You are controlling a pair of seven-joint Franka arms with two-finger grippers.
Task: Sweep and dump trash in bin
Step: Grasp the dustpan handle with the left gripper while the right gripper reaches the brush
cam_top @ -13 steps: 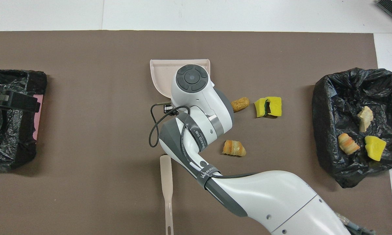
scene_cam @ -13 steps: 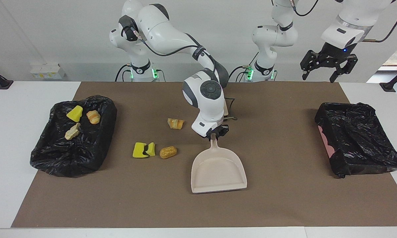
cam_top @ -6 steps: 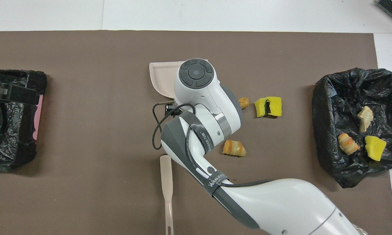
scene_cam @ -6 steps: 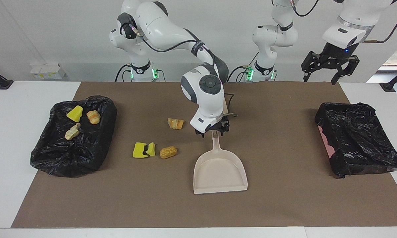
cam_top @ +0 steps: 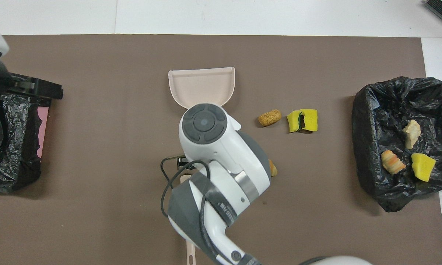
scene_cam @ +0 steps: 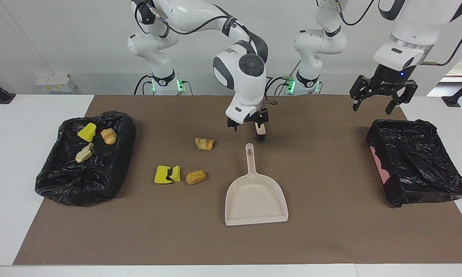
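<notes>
The beige dustpan (scene_cam: 256,196) (cam_top: 202,86) lies flat on the brown mat, handle toward the robots, with nothing holding it. My right gripper (scene_cam: 246,127) hangs open and empty well above the mat, past the handle's end. Loose trash lies on the mat toward the right arm's end: a yellow sponge pair (scene_cam: 166,174) (cam_top: 302,120), a brown lump (scene_cam: 195,177) (cam_top: 269,117) and a bread bit (scene_cam: 204,143). The black-lined bin (scene_cam: 57,181) (cam_top: 368,110) there holds three pieces. My left gripper (scene_cam: 379,102) waits open over the other bin's (scene_cam: 427,181) edge.
The brush lies nearer to the robots than the dustpan, mostly hidden under my right arm; its handle end (cam_top: 189,254) shows in the overhead view. The bin at the left arm's end shows a pink wall (cam_top: 42,129) under its black liner.
My right gripper opened, let go of the dustpan handle, rose and drew back toward the robots. The dustpan stays flat on the mat. My left gripper shifted slightly over its bin.
</notes>
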